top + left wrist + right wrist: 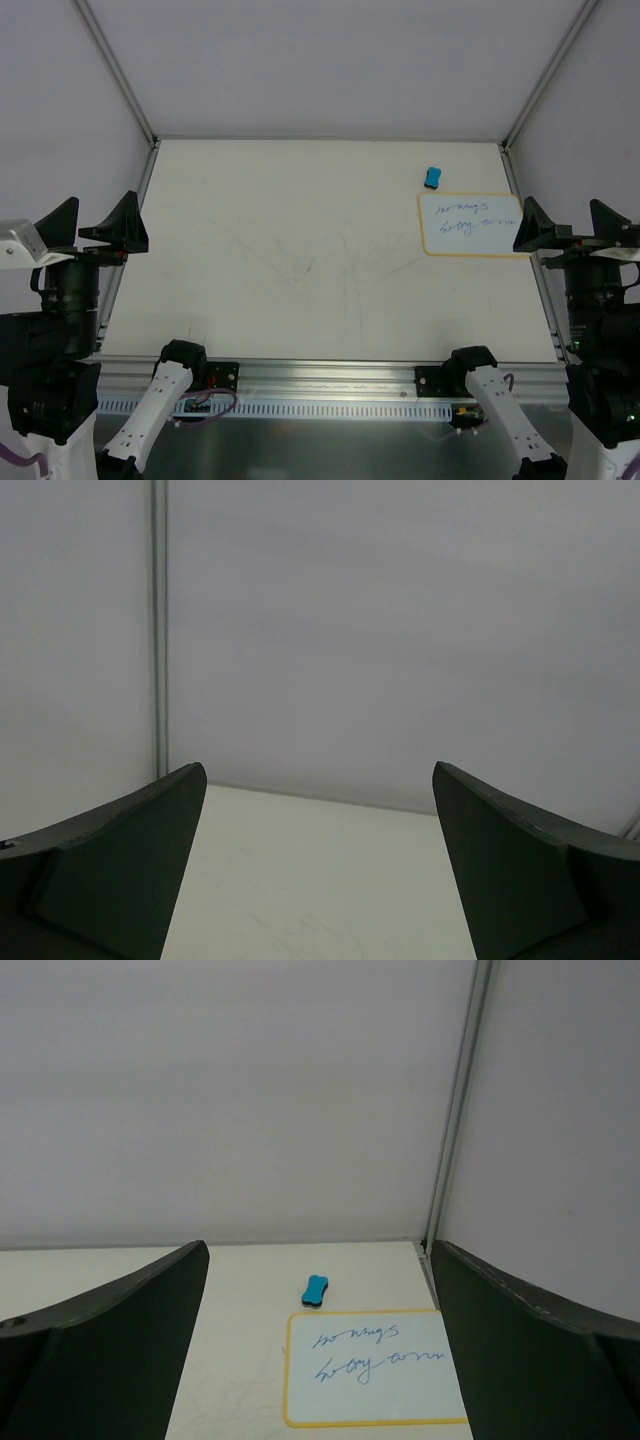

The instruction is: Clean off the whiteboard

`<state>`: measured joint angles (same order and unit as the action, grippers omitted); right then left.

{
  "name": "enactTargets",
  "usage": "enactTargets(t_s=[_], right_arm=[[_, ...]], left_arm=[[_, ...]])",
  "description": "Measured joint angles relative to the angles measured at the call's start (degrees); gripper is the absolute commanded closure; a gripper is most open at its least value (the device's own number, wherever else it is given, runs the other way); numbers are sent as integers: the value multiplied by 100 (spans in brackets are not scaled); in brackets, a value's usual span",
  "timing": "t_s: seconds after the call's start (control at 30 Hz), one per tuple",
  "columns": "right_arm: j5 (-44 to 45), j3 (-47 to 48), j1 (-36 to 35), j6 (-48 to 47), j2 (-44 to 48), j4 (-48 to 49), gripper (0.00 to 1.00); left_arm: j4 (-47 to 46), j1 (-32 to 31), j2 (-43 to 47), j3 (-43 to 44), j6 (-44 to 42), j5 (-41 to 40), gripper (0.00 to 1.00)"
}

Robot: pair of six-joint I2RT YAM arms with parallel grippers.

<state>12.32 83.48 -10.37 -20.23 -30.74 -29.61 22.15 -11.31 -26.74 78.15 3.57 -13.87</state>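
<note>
The whiteboard [471, 224] lies flat at the table's far right, white with a yellow border and two lines of blue handwriting. It also shows in the right wrist view [375, 1367]. A small bright-blue eraser [433, 178] lies just beyond its far left corner, and shows in the right wrist view [316, 1290]. My right gripper [567, 226] is open and empty, raised at the table's right edge, beside the board's right end. My left gripper [90, 224] is open and empty, raised at the table's left edge, far from the board.
The cream table top [300, 260] has faint scuff marks in the middle. White walls with metal corner posts [118, 70] enclose the back and sides. A metal rail [330, 385] runs along the near edge between the arm bases.
</note>
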Motion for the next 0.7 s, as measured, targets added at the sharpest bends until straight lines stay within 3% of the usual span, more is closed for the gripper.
enactTargets(t_s=[0.33,0.63,0.7], right_arm=[[-1080,-1375,-2,1123,-592,74,1],[-1860,-2601,-4,2140,-3012,66,1],[-1738,-2702,-28,2304,-3558,70,11]], left_arm=[[-39,0,-96,-892,264,155,1],[103,0,-284,-2164,726,809,1],[122,0,-332,-2365,791,960,1]])
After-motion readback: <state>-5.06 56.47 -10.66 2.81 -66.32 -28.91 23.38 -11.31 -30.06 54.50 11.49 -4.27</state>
